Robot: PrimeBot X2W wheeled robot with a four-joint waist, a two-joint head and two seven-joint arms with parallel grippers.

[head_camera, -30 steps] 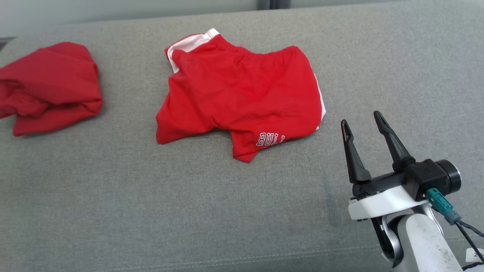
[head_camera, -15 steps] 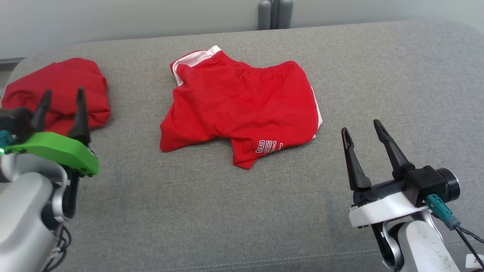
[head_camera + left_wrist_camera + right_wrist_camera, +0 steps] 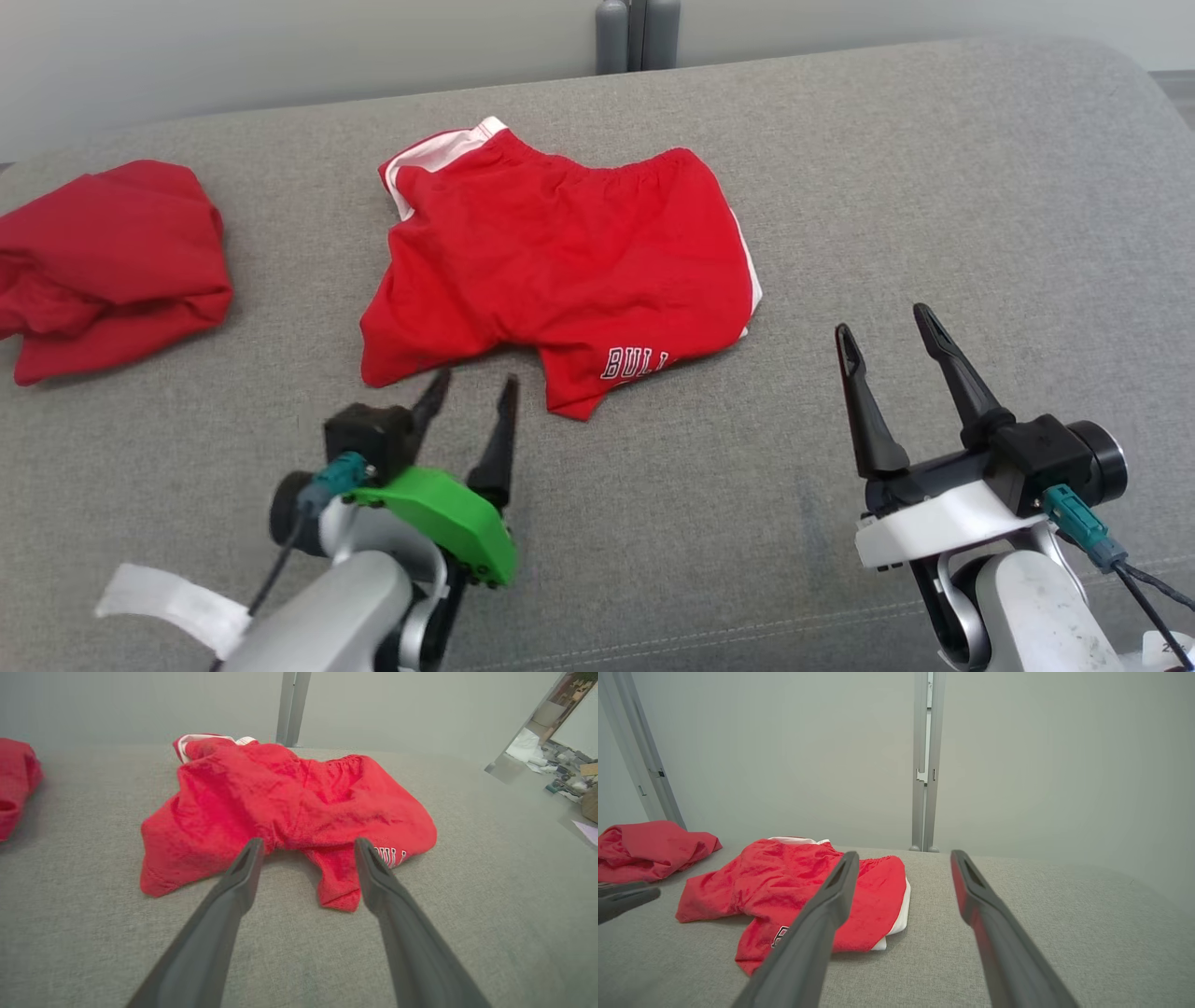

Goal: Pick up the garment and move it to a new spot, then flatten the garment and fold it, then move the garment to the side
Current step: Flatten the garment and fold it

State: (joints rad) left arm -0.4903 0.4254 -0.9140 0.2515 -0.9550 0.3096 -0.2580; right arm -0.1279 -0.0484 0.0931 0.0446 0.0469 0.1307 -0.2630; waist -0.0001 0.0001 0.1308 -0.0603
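The garment [image 3: 551,261] is a pair of red shorts with white side trim and white lettering, lying rumpled in the middle of the grey cushion [image 3: 934,187]. My left gripper [image 3: 474,381] stands open just in front of the shorts' near hem, empty. In the left wrist view the shorts [image 3: 285,807] lie straight ahead of the open left gripper [image 3: 308,845]. My right gripper [image 3: 882,322] is open and empty, to the right of the shorts and a little nearer. In the right wrist view the shorts [image 3: 784,886] lie left of the open right gripper [image 3: 901,858].
A second red garment [image 3: 103,252] lies bunched at the cushion's far left, also in the right wrist view [image 3: 644,849]. Grey posts [image 3: 637,35] stand behind the cushion against a pale wall. The cushion's front seam [image 3: 653,639] runs near the bottom.
My left arm has swung from the far left in toward the middle, its gripper now at the shorts' near hem. The head camera has shifted. The right gripper has barely moved.
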